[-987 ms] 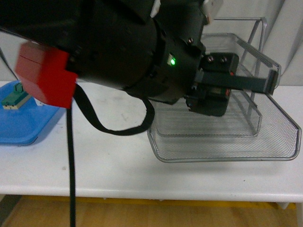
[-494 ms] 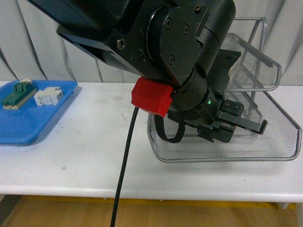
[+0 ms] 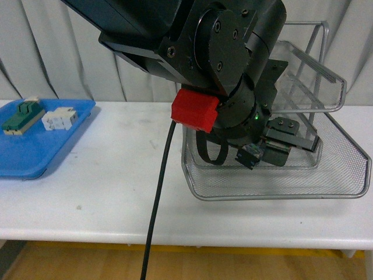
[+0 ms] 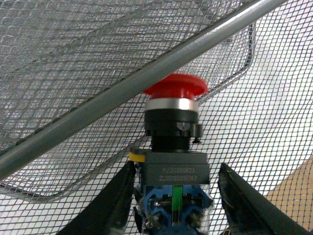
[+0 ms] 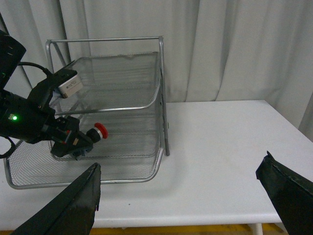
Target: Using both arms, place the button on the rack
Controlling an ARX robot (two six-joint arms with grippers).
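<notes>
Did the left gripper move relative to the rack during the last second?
Yes. In the front view the left gripper, with the button between its jaws, has dropped from level with the middle tray of the rack down to its bottom tray.

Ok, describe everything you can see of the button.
The button has a glossy red mushroom cap, a silver collar, a black threaded neck and a grey boxy body with printed numbers, a yellow tab and a bluish base. The left gripper has let go of the body, which sits loose between its jaws, cap pointing sideways, over the bottom tray of the rack. Whether it touches the mesh cannot be told.
</notes>
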